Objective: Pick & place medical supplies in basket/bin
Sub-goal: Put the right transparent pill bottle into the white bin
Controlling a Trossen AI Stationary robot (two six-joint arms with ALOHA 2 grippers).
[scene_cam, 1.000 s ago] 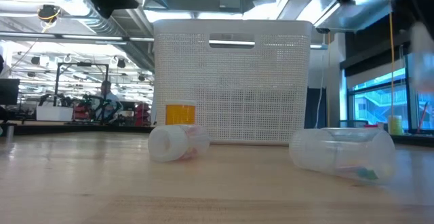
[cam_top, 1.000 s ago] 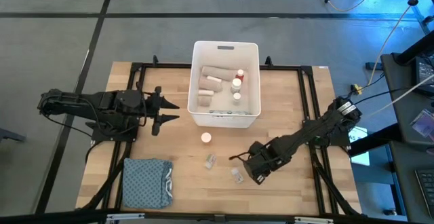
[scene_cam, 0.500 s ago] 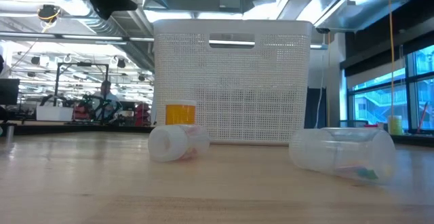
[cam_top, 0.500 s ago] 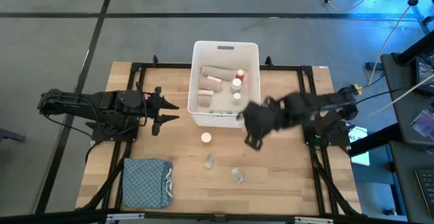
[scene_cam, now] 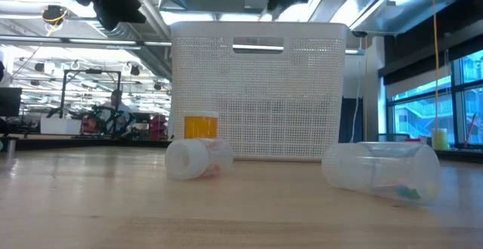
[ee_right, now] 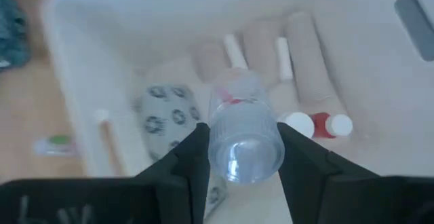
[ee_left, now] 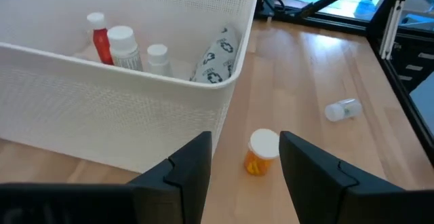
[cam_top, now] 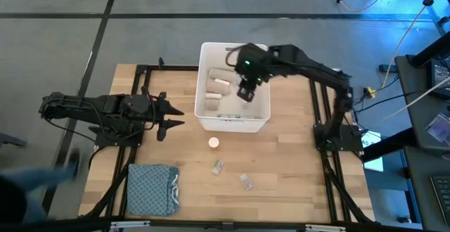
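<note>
White perforated plastic basket (cam_top: 208, 121) on matt pale wood table (cam_top: 295, 183).

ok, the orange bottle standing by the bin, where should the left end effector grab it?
Probably across the orange body, from above. The bottle stands upright just off the bin, white cap up, so the rounded sides are free. The fingers are part open but not yet around it in the wrist view.

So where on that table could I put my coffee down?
Bare wood lies right of the white tub, and between the left tool and the blue cloth. It is crowded in front of the tub: an orange bottle and two clear vials.
</note>
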